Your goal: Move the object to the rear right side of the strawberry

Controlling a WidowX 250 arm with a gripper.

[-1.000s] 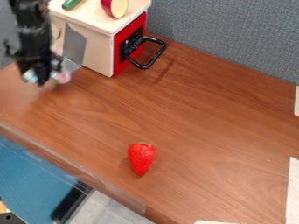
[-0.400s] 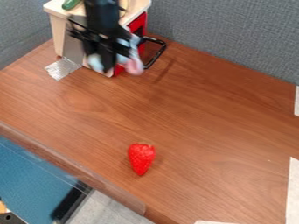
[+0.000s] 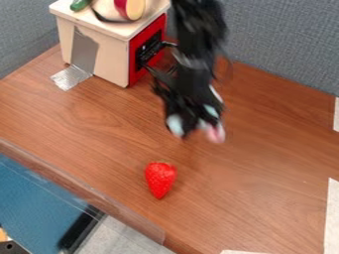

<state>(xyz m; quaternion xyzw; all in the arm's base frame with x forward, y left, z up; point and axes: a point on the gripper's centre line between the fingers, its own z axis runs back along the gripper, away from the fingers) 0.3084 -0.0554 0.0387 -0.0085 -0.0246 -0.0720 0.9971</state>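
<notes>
End effector: over the table, far and right of the strawberry; cannot tell whether apart or clamped
Lower end: blurred pink thing

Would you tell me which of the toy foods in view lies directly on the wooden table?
The red strawberry: it lies on the table, while the green piece and the red-skinned cut piece sit on the toy oven.
</notes>
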